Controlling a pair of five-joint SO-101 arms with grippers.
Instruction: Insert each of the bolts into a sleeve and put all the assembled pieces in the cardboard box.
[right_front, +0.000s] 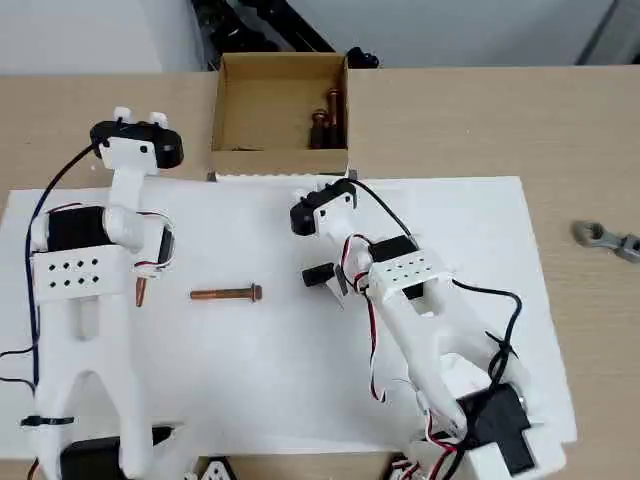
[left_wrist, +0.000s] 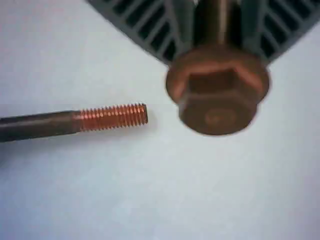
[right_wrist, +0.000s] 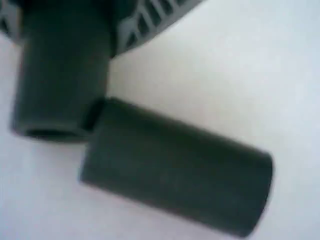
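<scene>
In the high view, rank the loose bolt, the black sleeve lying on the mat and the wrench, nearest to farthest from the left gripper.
1. Loose bolt, on the white mat right beside the left gripper.
2. Black sleeve, farther across the mat, at the right arm.
3. Wrench, off the mat on the bare table beyond the right arm.

In the left pincer (right_front: 148, 262) the held bolt (left_wrist: 217, 92) is coppery metal, faintly glossy; the loose bolt (left_wrist: 112, 116) beside it shows ridged threads. The held sleeve (right_wrist: 60, 75) and lying sleeve (right_wrist: 175, 170) look smooth, matt, dark.
</scene>
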